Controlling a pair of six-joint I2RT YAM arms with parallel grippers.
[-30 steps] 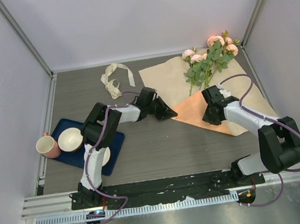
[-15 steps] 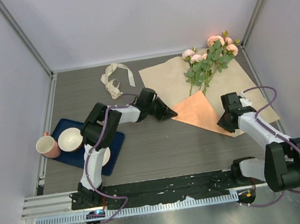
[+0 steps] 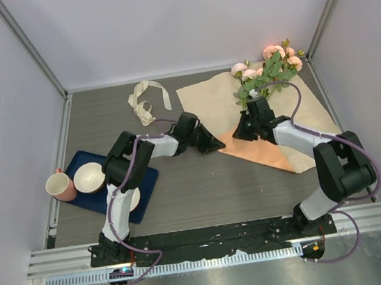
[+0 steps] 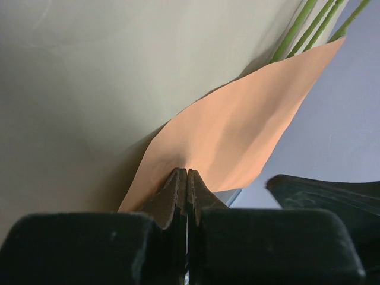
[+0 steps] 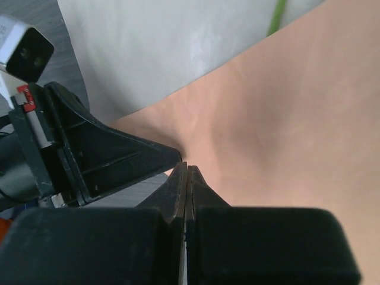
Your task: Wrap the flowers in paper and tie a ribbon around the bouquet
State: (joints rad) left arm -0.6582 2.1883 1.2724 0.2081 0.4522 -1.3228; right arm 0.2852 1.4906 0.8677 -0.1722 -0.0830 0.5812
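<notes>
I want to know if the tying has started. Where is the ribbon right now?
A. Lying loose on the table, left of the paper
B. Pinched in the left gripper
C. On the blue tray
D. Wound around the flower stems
A: the ribbon lies curled on the bare table, to the left of the paper and well apart from the flowers.
</notes>
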